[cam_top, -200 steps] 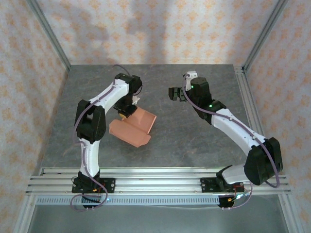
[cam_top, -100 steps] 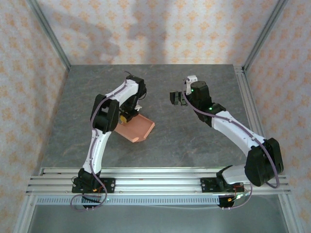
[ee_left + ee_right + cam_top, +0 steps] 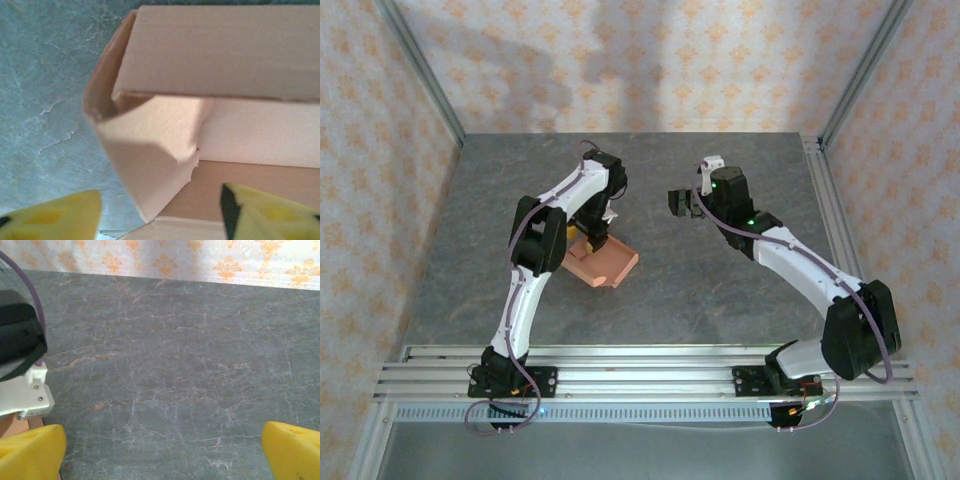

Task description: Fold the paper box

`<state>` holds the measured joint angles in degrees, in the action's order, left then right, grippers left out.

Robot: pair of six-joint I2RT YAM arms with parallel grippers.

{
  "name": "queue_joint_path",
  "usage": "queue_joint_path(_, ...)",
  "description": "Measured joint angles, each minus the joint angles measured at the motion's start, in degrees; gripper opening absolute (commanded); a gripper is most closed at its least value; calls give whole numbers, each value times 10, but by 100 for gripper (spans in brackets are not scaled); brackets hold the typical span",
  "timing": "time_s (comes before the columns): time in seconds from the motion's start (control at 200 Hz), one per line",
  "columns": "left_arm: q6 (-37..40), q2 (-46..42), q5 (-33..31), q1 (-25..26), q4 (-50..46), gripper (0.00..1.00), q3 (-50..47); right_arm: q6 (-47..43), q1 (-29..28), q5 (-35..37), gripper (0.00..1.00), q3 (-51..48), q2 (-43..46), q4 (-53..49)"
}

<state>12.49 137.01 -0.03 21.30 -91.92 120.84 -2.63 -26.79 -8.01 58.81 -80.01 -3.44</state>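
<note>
grey marbled table (image 3: 700,290); patterned walls (image 3: 650,60)

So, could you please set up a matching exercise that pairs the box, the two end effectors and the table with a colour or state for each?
Things:
1. paper box
2. left end effector
3. right end effector
4. table

Colour or state:
A. grey with a marbled pattern
B. open above bare table, apart from the box
C. salmon-orange, lying on the table
D. open, right at the box's flaps

Pairs: 1-C, 2-D, 3-B, 4-A
</note>
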Motion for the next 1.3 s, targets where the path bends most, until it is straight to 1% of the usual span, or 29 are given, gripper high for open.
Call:
queue_joint_path(0.06,1,-22,5,0,11,80,-6,0,0,-3,100,4,-7,0)
queue_joint_path(0.23,-7,-133,39,-9,80,80,-47,0,0,-10,99,22,-33,-2)
queue_joint_path(0.345,-34,-243,70,-38,166,81,-110,0,0,-21,98,35,-54,-5)
queue_joint_path(0.445,-71,-334,85,-78,249,85,-183,0,-5,-27,98,51,-80,-10)
queue_joint_path(0.581,-132,-442,88,-133,365,90,-294,-4,-41,-27,98,88,-138,-25)
queue_joint_path(0.631,-153,-472,88,-146,397,94,-332,-6,-58,-25,98,105,-163,-28)
queue_joint_path(0.746,-198,-542,88,-173,460,99,-420,-14,-101,-24,99,144,-227,-37)
queue_joint_path(0.856,-225,-592,88,-197,489,100,-475,-21,-136,-25,98,183,-289,-49)
queue_joint_path(0.996,-241,-632,86,-215,508,100,-502,-32,-163,-19,98,232,-354,-73)
queue_joint_path(1.151,-246,-661,86,-214,533,100,-518,-34,-171,-7,98,281,-405,-98)
queue_joint_path(1.301,-246,-669,89,-214,546,100,-520,-24,-167,24,96,293,-418,-115)
